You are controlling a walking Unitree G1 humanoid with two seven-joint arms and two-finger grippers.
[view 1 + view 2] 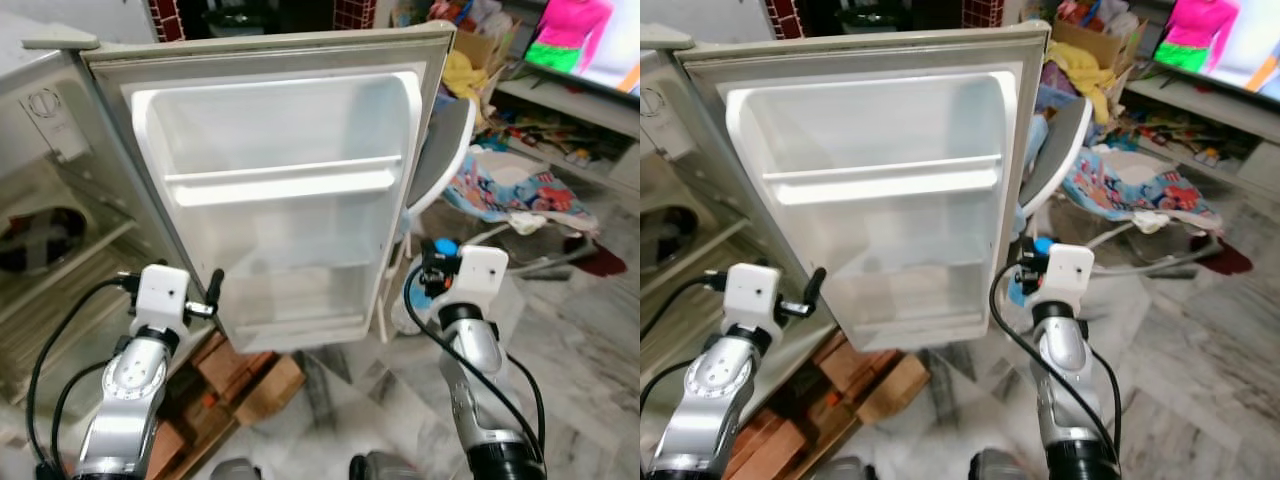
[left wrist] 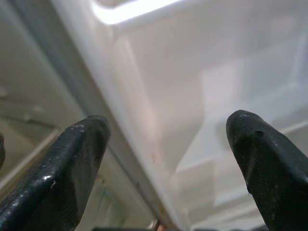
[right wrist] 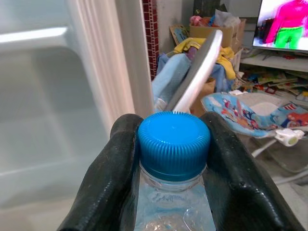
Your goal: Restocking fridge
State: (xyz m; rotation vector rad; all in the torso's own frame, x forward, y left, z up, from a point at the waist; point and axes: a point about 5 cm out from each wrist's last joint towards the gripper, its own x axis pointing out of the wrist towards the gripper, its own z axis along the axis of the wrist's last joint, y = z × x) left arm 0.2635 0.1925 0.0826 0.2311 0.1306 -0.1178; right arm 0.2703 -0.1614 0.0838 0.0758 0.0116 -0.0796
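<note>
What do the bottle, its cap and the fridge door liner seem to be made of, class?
Bottle: likely thin clear plastic; it is see-through and crinkled.
Cap: blue plastic, matte, with moulded ribs round its edge.
Fridge door liner: probably white moulded plastic, smooth and slightly glossy, with shelves formed in one piece.

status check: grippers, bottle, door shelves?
Right gripper shut on blue-capped bottle, beside the door's outer edge. Left gripper open, at fridge door. Door shelves empty; nothing blocking.
</note>
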